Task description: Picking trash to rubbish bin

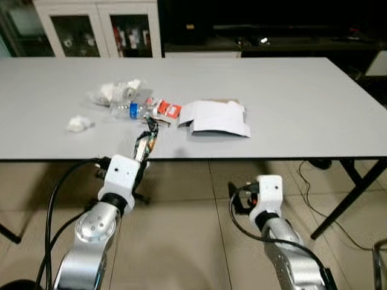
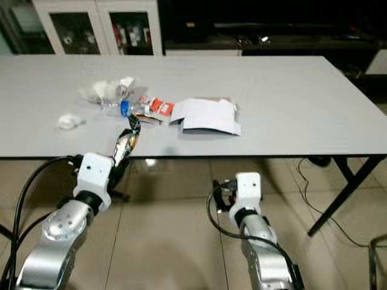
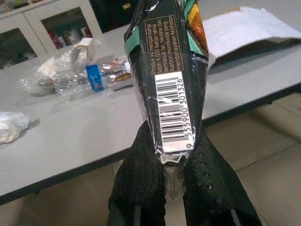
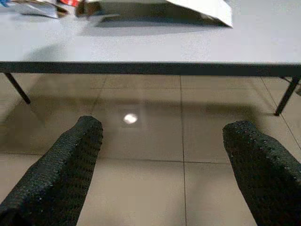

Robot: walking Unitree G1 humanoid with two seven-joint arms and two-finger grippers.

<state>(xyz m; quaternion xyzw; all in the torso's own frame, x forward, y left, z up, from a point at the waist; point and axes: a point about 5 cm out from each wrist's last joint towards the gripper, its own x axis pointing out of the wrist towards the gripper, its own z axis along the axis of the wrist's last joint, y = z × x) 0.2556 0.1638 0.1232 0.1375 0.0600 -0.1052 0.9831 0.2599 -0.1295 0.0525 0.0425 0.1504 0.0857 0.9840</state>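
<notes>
The left gripper (image 3: pixel 175 165) is clamped on the lower end of a dark wrapper (image 3: pixel 169 80) with a barcode — held at the near edge of the grey table (image 1: pixel 290 103), its long axis running up and away from the fingers toward the tabletop, tilted slightly right. On the table beyond lie a plastic bottle (image 1: pixel 134 110) on its side, a red packet (image 1: pixel 168 109), a clear bag (image 1: pixel 115 92), a crumpled tissue (image 1: pixel 79 124) and an opened white box (image 1: pixel 214 118). The right gripper (image 4: pixel 162 155) hangs low before the table over the tiled floor (image 4: pixel 141 179), fingers (image 4: pixel 70 160) wide apart and holding nothing.
</notes>
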